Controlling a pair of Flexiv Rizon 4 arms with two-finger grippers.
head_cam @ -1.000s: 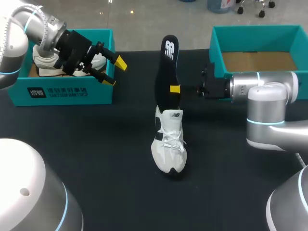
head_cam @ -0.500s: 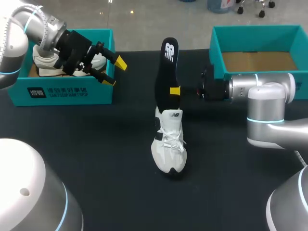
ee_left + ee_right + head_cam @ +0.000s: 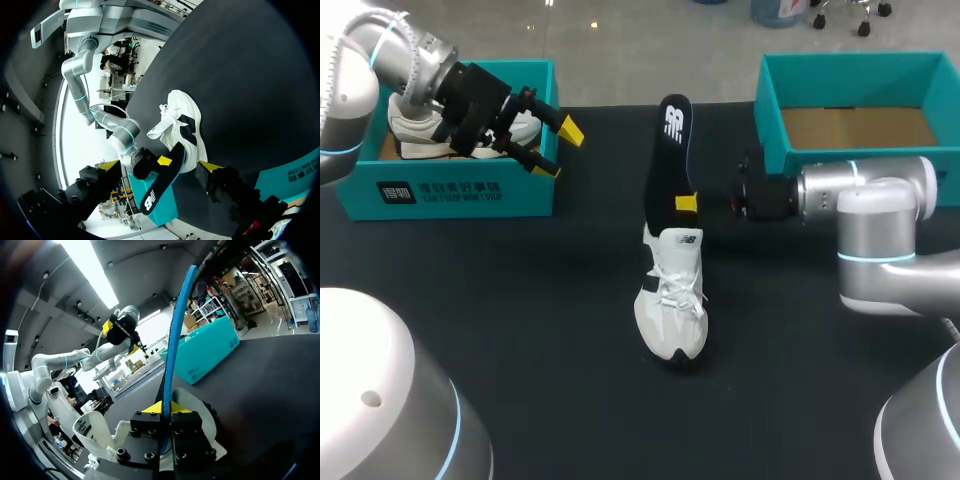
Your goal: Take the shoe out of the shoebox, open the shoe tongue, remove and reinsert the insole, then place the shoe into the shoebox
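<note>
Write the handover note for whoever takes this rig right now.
Right gripper: shut on the insole, held upright, lower end in the shoe.
Left gripper: open, holding nothing, by the left shoebox, which holds a second shoe.
Shoe stands mid-table; right shoebox is open.
Done: shoe out of a box.
Left: seat the insole fully, release it, box the shoe.

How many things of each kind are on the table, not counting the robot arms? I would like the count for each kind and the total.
Teal shoeboxes: 2, one at the left, one at the right
White shoes: 2, one in the left shoebox, one on the table at
Black insole: 1, held by the right gripper
Total: 5
</note>
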